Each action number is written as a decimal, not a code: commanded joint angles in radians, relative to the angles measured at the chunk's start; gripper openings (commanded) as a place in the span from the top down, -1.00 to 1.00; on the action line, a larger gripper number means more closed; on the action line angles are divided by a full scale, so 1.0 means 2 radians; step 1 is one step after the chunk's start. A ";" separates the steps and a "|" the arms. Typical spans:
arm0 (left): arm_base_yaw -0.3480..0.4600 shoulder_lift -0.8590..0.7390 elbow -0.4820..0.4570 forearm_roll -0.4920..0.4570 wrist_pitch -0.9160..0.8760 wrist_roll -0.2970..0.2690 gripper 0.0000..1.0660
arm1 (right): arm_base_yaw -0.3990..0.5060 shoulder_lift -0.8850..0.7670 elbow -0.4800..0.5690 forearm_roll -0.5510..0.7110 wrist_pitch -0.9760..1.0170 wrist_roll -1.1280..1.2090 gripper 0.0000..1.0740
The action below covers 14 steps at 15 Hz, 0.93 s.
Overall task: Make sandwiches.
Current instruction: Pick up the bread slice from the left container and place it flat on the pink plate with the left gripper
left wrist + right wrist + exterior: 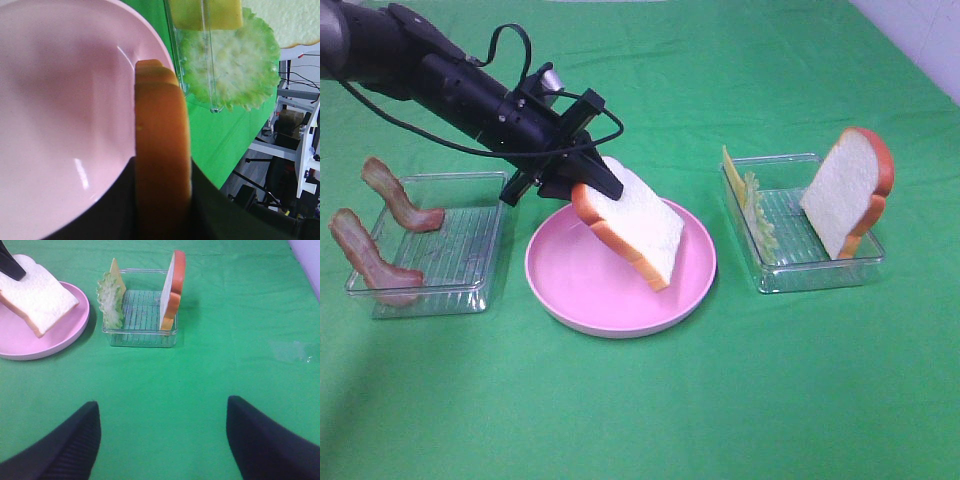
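- Overhead, the left gripper (595,187) clamps a tilted bread slice (638,228), its far end over the pink plate (620,322).
- Left wrist: the orange crust (162,150) sits pinched between the jaws, with a lettuce leaf (235,65) beyond.
- Right wrist: the right gripper (162,405) gapes empty, and a second bread slice (172,290) stands in a tray (142,337) well ahead.

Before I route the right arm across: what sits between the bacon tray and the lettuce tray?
The pink plate, with the left gripper holding a tilted bread slice over it; the high view shows it.
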<state>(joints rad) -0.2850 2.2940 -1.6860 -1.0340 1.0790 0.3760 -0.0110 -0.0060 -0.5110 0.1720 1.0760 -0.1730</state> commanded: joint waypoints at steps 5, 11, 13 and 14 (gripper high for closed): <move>-0.018 0.006 0.002 -0.011 -0.032 -0.019 1.00 | -0.002 -0.006 0.002 -0.001 -0.005 -0.005 -0.27; -0.023 0.015 0.002 -0.012 -0.034 -0.032 1.00 | -0.002 -0.006 0.002 -0.001 -0.005 -0.005 -0.27; -0.032 0.016 0.002 -0.010 -0.046 -0.028 1.00 | -0.002 -0.006 0.002 -0.001 -0.005 -0.005 -0.27; -0.038 0.016 0.002 -0.010 -0.055 -0.019 1.00 | -0.002 -0.006 0.002 -0.001 -0.005 -0.005 -0.27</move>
<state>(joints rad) -0.3480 2.3240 -1.6860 -1.0390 0.9850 0.3290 -0.0110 -0.0060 -0.5110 0.1730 1.0760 -0.1730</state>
